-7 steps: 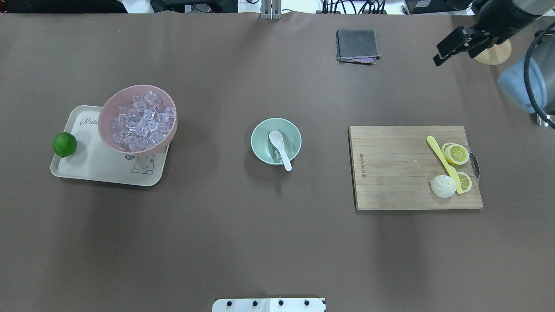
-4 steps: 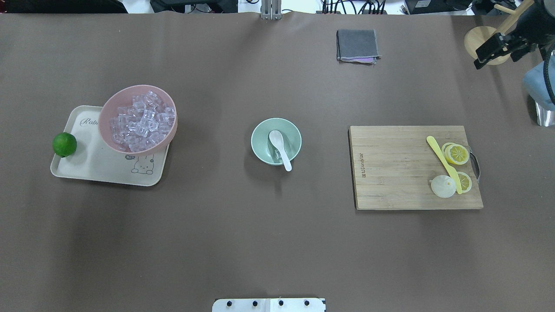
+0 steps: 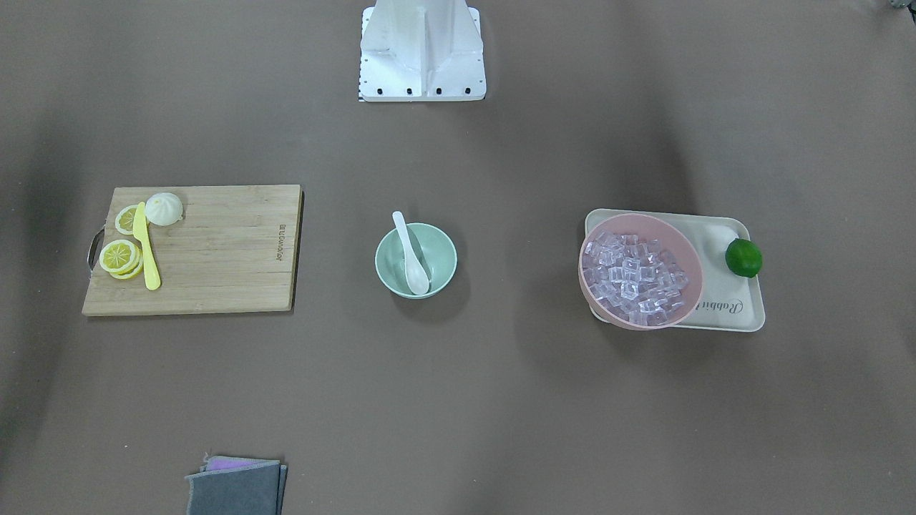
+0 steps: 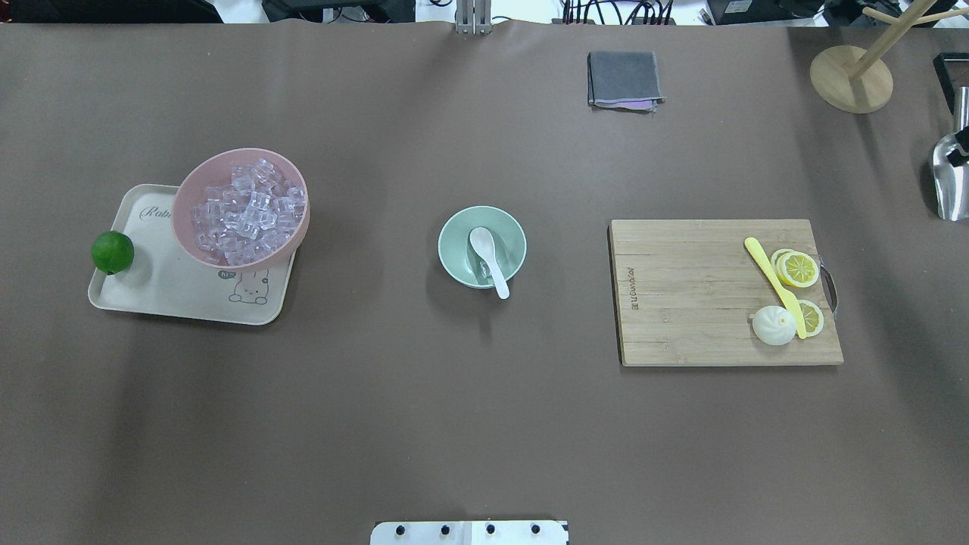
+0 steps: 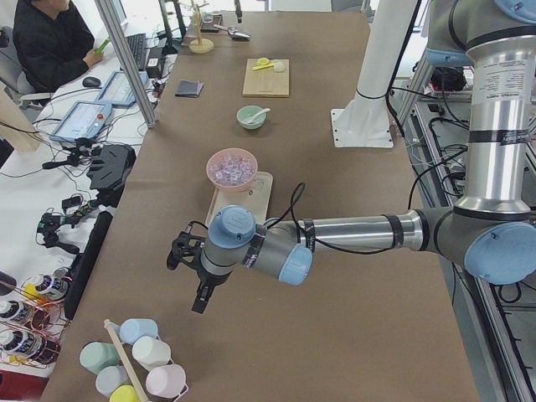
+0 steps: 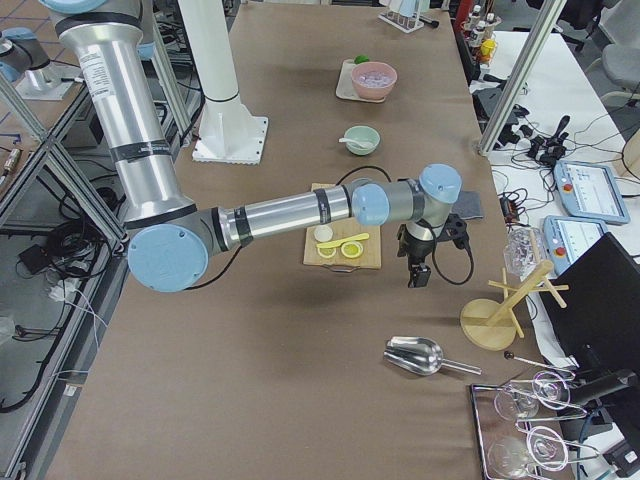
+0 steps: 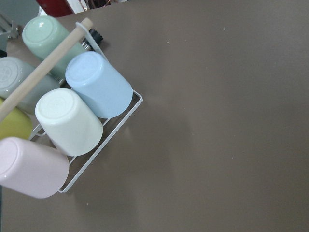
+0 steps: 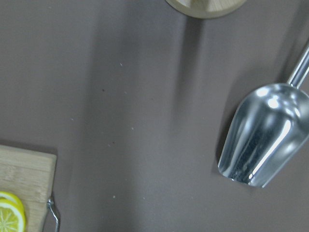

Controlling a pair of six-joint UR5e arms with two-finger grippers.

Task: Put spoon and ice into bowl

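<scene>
The mint-green bowl point(image 4: 482, 247) stands at the table's middle, also in the front view point(image 3: 416, 261). The white spoon point(image 4: 488, 261) lies in it, scoop inside, handle over the near rim. A faint clear cube seems to lie beside the scoop. The heap of ice point(image 4: 246, 208) fills the pink bowl point(image 4: 185, 198) on the left. The left gripper point(image 5: 201, 300) shows only in the exterior left view, far from the bowl; I cannot tell if it is open or shut. The right gripper point(image 6: 416, 278) hangs past the cutting board's end; it is open.
A beige tray point(image 4: 163, 291) holds the pink bowl and a lime point(image 4: 113, 252). A cutting board point(image 4: 681, 295) carries lemon slices, a bun and a yellow knife point(image 4: 774, 284). A grey cloth point(image 4: 624, 79), a wooden stand point(image 4: 850, 79), a metal scoop point(image 8: 263, 140) and a mug rack point(image 7: 87, 111) lie around.
The right arm has swung out of the overhead view to the right, uncovering the wooden stand and the metal scoop. The bowl, spoon and ice have not moved.
</scene>
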